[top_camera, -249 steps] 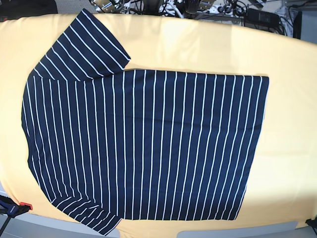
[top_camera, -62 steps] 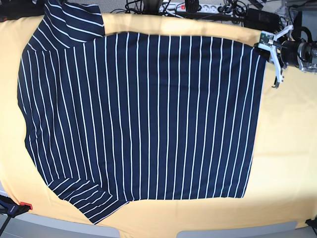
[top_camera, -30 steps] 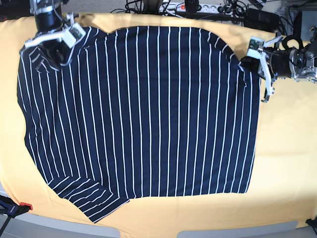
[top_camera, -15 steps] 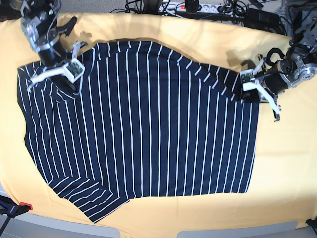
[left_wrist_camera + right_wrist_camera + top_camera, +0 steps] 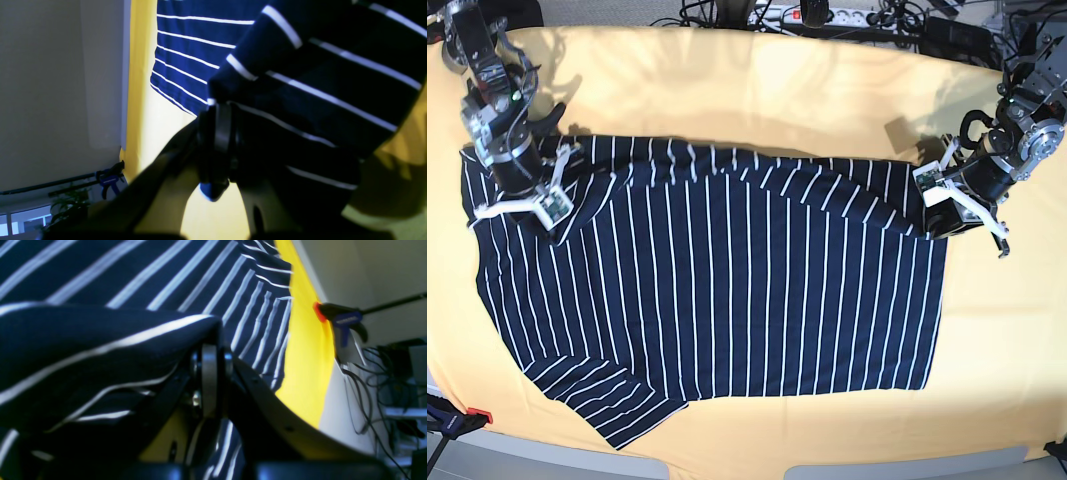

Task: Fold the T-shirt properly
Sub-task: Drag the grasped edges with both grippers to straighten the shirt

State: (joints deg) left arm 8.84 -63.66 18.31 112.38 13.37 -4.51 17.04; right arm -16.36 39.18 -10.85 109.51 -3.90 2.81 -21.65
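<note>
The T-shirt (image 5: pixel 727 290), dark navy with thin white stripes, lies across the yellow-orange cloth (image 5: pixel 777 90). Its far edge is lifted and folded over toward the near side. My left gripper (image 5: pixel 947 208), on the right of the base view, is shut on the shirt's far hem corner. In the left wrist view, fabric (image 5: pixel 300 100) drapes over the left gripper (image 5: pixel 217 140). At the left of the base view, my right gripper (image 5: pixel 539 200) is shut on the shoulder and sleeve area. The right wrist view has striped cloth (image 5: pixel 83 350) bunched over the right gripper (image 5: pixel 209 380).
Cables and a power strip (image 5: pixel 827 15) run behind the table's far edge. A blue clamp with a red tip (image 5: pixel 467 418) grips the front left corner and also shows in the right wrist view as a clamp (image 5: pixel 343 321). Another clamp (image 5: pixel 108 176) sits at the table edge.
Both grippers have drawn the shirt's far edge toward the near side and upward. The folded-over band has widened, and more yellow cloth shows at the back.
</note>
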